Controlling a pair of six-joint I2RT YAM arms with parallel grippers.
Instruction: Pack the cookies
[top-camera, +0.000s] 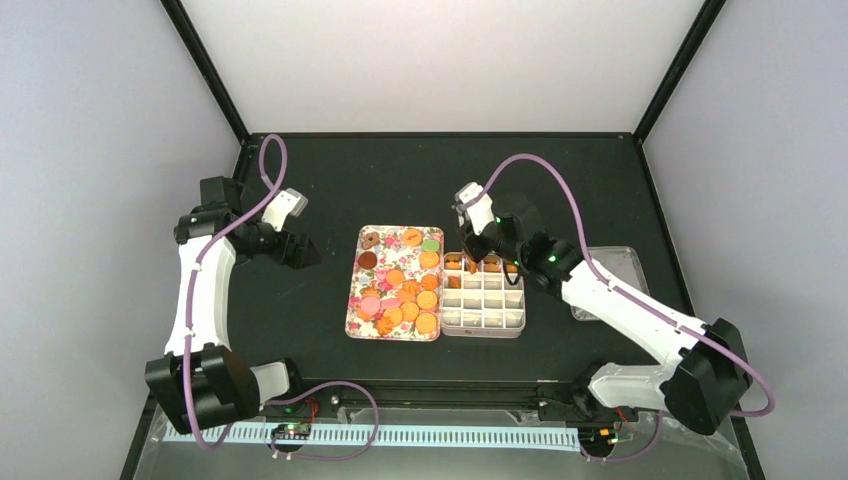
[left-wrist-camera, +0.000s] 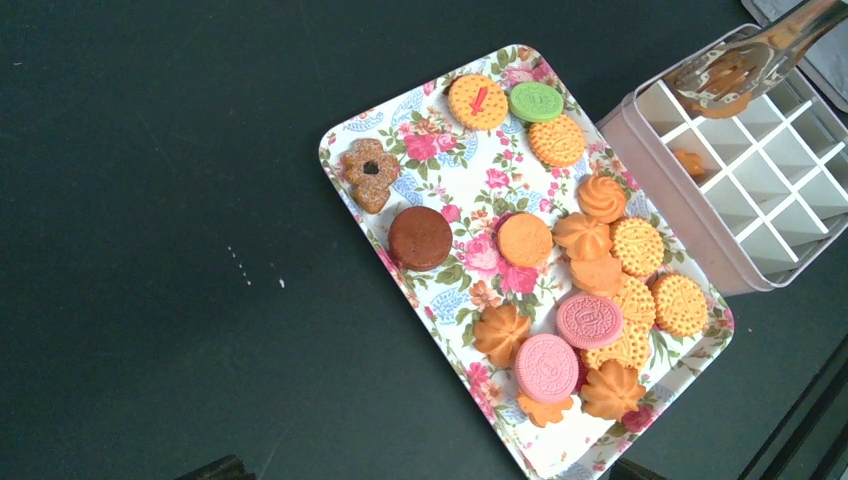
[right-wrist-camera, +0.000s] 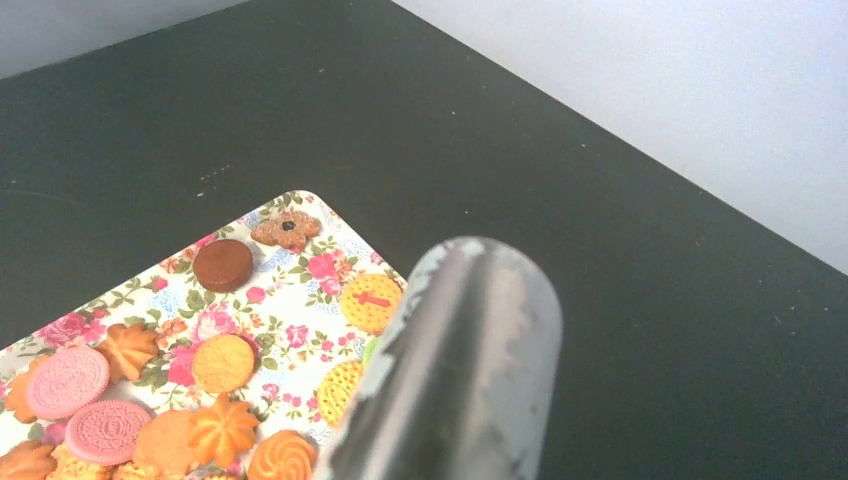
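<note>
Several cookies (top-camera: 400, 290), mostly orange with a few pink, brown and green ones, lie on the flower-patterned tray (top-camera: 351, 318). To its right stands a white compartment box (top-camera: 484, 305) with a few cookies (top-camera: 455, 264) in its far row. My right gripper (top-camera: 480, 245) is shut on metal tongs (left-wrist-camera: 745, 55), which hold an orange cookie (left-wrist-camera: 725, 85) over the box's far-left cells. In the right wrist view the tongs (right-wrist-camera: 460, 370) hide the box. My left gripper (top-camera: 300, 252) hangs open to the left of the tray, holding nothing; both of its fingertips (left-wrist-camera: 215, 468) show at the bottom edge.
A clear plastic lid (top-camera: 610, 275) lies to the right of the box, partly under the right arm. The black table (top-camera: 300, 190) ends at raised edges on the far, left and right sides. Light walls stand behind.
</note>
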